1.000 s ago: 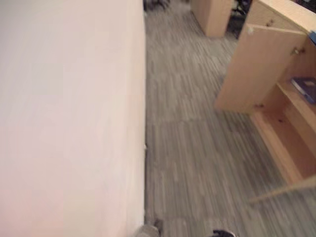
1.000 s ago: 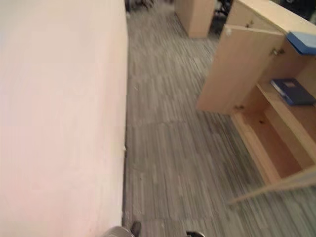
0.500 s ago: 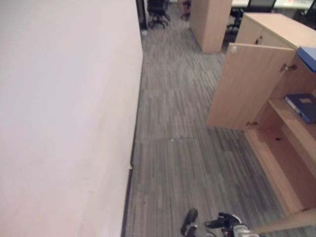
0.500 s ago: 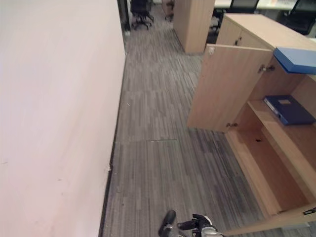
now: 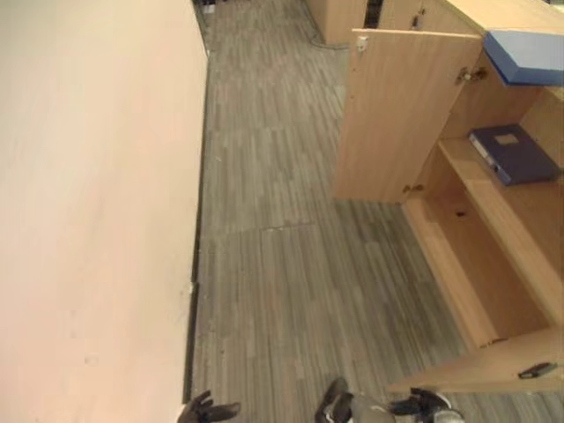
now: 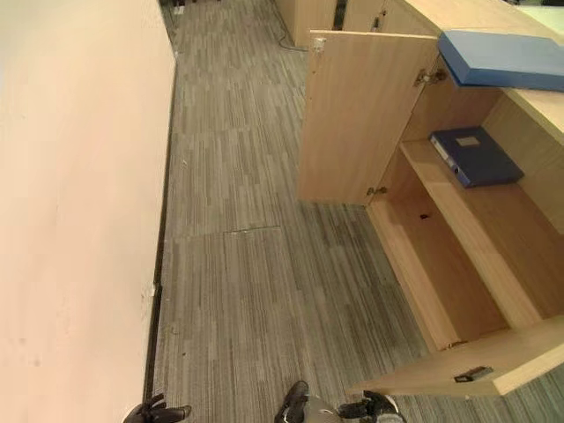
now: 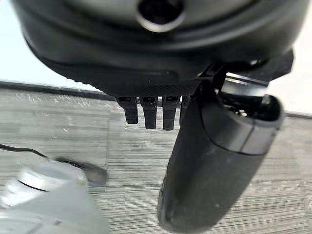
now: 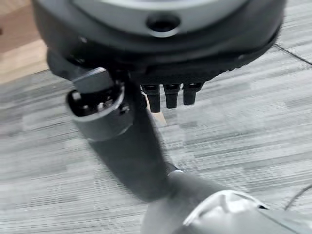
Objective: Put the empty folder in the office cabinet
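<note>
folder [image 6: 500, 59] atop cabinet [image 6: 370, 132], well off hands

You will find no text, number or sign here that can be read. The dark blue folder [image 6: 476, 156] lying on the shelf of the open cabinet [image 6: 458, 264] carries a pale label on its cover, but whatever is printed there is too small for you to make out. The lighter blue folder [image 6: 504, 59] on the cabinet top shows you a plain cover with no visible lettering.
</note>
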Controlling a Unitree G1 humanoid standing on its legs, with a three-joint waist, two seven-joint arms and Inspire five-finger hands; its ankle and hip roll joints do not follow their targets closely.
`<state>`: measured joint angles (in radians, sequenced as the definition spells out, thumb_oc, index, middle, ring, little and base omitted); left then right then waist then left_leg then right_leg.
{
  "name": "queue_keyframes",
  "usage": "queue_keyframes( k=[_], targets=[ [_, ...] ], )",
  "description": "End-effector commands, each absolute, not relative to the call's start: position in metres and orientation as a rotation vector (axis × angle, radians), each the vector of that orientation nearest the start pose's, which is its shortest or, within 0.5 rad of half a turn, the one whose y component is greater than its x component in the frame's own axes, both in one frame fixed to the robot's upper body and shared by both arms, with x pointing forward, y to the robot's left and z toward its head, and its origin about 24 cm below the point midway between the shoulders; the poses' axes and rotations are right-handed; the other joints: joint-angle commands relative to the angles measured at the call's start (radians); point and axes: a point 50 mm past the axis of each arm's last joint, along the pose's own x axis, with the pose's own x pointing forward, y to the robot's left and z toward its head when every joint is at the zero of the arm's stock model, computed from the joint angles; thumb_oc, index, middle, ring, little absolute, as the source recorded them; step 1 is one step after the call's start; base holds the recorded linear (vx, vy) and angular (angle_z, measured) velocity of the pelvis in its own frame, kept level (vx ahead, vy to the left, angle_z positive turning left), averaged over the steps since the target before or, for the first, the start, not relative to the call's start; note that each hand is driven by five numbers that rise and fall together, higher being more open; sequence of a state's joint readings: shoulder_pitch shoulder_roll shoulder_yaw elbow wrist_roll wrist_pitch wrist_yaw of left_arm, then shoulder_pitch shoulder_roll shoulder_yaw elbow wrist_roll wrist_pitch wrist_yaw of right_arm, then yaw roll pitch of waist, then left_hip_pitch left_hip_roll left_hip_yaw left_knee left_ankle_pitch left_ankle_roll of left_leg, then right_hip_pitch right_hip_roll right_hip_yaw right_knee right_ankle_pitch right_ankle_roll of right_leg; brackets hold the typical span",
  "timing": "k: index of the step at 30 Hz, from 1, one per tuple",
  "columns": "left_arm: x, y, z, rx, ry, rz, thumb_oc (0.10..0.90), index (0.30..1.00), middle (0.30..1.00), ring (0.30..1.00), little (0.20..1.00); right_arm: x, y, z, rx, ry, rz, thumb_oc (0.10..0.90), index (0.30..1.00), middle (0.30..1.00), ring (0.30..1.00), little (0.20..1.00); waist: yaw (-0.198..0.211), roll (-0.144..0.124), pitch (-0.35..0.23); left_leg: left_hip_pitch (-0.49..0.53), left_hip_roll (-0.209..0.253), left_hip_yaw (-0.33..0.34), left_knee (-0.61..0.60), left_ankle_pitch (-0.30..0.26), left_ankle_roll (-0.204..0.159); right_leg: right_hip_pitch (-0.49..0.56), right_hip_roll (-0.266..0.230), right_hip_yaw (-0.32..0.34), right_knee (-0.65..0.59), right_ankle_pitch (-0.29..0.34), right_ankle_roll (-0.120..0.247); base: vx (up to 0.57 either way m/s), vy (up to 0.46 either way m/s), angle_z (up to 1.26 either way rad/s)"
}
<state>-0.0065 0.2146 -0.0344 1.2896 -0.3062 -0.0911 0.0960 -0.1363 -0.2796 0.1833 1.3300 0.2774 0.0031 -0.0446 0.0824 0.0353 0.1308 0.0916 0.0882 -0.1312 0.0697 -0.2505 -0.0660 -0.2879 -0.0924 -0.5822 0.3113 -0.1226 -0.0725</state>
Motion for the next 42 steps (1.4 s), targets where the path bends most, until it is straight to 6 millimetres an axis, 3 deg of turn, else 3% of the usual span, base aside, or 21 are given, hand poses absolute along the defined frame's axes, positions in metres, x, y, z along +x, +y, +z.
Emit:
queue_keyframes(
  k=[1, 7, 19, 24, 25, 28, 32, 33, 35, 39, 40, 42],
  targets=[
    [0.063, 0.252, -0.162, 0.071, 1.217, 0.42, 0.8, 0.9, 0.9, 0.9, 0.9, 0.138, -0.244, -0.147, -0.167, 1.13, -0.201, 0.8, 0.9, 0.9, 0.9, 0.9, 0.016, -0.015, 0.03, 0.085, -0.063, -0.019, -0.127, 0.082, 0.053, 0.025, -0.127, 0.068, -0.05, 0.118, 0.168, 0.03, -0.013, -0.1],
    [0.051, 0.251, -0.164, 0.075, 1.259, 0.419, 0.8, 0.9, 0.9, 0.9, 0.9, 0.133, -0.238, -0.15, -0.179, 1.147, -0.163, 0.8, 0.9, 0.9, 0.9, 0.9, 0.021, -0.014, 0.022, 0.092, -0.061, -0.016, -0.133, 0.091, 0.052, 0.032, -0.126, 0.078, -0.044, 0.118, 0.17, 0.02, -0.005, 0.01],
    [0.058, 0.251, -0.163, 0.115, 1.238, 0.378, 0.8, 0.9, 0.9, 0.9, 0.9, 0.137, -0.236, -0.15, -0.186, 1.136, -0.154, 0.8, 0.9, 0.9, 0.9, 0.9, 0.025, -0.023, 0.03, 0.104, -0.055, -0.017, -0.136, 0.086, 0.051, 0.037, -0.132, 0.092, -0.032, 0.117, 0.173, 0.01, -0.004, 0.0],
    [0.059, 0.251, -0.163, 0.135, 1.241, 0.362, 0.8, 0.9, 0.9, 0.9, 0.9, 0.129, -0.236, -0.153, -0.175, 1.166, -0.161, 0.8, 0.9, 0.9, 0.9, 0.9, 0.019, -0.028, 0.023, 0.099, -0.036, 0.001, -0.114, 0.119, 0.032, 0.076, -0.105, 0.079, -0.085, 0.118, 0.17, 0.05, -0.061, 0.02],
    [0.061, 0.252, -0.162, 0.14, 1.237, 0.36, 0.8, 0.9, 0.9, 0.9, 0.9, 0.122, -0.235, -0.155, -0.181, 1.191, -0.147, 0.8, 0.9, 0.9, 0.9, 0.9, 0.018, -0.033, 0.013, 0.103, -0.033, 0.005, -0.098, 0.134, 0.021, 0.099, -0.079, 0.076, -0.123, 0.121, 0.167, 0.09, -0.113, 0.08],
    [0.066, 0.252, -0.161, 0.113, 1.213, 0.382, 0.8, 0.9, 0.9, 0.9, 0.9, 0.12, -0.232, -0.157, -0.178, 1.2, -0.139, 0.8, 0.9, 0.9, 0.9, 0.9, 0.03, -0.043, 0.01, 0.057, -0.051, 0.025, 0.065, 0.17, -0.011, 0.155, -0.04, 0.085, -0.195, 0.11, 0.146, 0.06, -0.137, 0.0],
    [0.073, 0.25, -0.16, 0.097, 1.187, 0.381, 0.8, 0.9, 0.9, 0.9, 0.9, 0.12, -0.231, -0.157, -0.186, 1.197, -0.129, 0.8, 0.9, 0.9, 0.9, 0.9, 0.057, -0.061, 0.034, -0.089, -0.091, 0.06, 0.392, 0.297, -0.075, 0.243, -0.026, 0.091, -0.251, 0.079, 0.106, 0.04, -0.117, -0.15],
    [0.072, 0.25, -0.161, 0.092, 1.187, 0.389, 0.8, 0.9, 0.9, 0.9, 0.9, 0.121, -0.232, -0.156, -0.187, 1.197, -0.133, 0.8, 0.9, 0.9, 0.9, 0.9, 0.059, -0.063, 0.038, -0.119, -0.087, 0.081, 0.447, 0.309, -0.08, 0.259, -0.026, 0.097, -0.257, 0.071, 0.098, 0.07, -0.074, -0.32],
    [0.068, 0.25, -0.161, 0.08, 1.199, 0.402, 0.8, 0.9, 0.9, 0.9, 0.9, 0.122, -0.233, -0.156, -0.188, 1.194, -0.134, 0.8, 0.9, 0.9, 0.9, 0.9, 0.072, -0.07, 0.047, -0.188, -0.079, 0.113, 0.488, 0.276, -0.059, 0.29, -0.033, 0.11, -0.268, 0.059, 0.094, 0.12, -0.033, -0.1],
    [0.053, 0.254, -0.163, 0.074, 1.238, 0.438, 0.8, 0.9, 0.9, 0.9, 0.9, 0.122, -0.231, -0.156, -0.194, 1.192, -0.119, 0.8, 0.9, 0.9, 0.9, 0.9, 0.108, -0.107, 0.052, -0.294, -0.073, 0.117, 0.373, 0.138, -0.002, 0.341, -0.058, 0.153, -0.296, 0.057, 0.125, 0.18, 0.033, -0.08],
    [0.05, 0.255, -0.163, 0.074, 1.244, 0.449, 0.8, 0.9, 0.9, 0.9, 0.9, 0.122, -0.23, -0.156, -0.198, 1.193, -0.116, 0.8, 0.9, 0.9, 0.9, 0.9, 0.113, -0.118, 0.052, -0.313, -0.073, 0.109, 0.301, 0.169, 0.007, 0.338, -0.076, 0.15, -0.299, 0.072, 0.13, 0.13, 0.108, -0.41],
    [0.044, 0.256, -0.163, 0.064, 1.255, 0.475, 0.8, 0.9, 0.9, 0.9, 0.9, 0.12, -0.23, -0.157, -0.202, 1.2, -0.111, 0.8, 0.9, 0.9, 0.9, 0.9, 0.129, -0.108, 0.05, -0.315, -0.017, 0.045, 0.119, 0.261, -0.017, 0.361, -0.063, 0.176, -0.305, 0.06, 0.142, 0.17, 0.119, -0.55]
  ],
)
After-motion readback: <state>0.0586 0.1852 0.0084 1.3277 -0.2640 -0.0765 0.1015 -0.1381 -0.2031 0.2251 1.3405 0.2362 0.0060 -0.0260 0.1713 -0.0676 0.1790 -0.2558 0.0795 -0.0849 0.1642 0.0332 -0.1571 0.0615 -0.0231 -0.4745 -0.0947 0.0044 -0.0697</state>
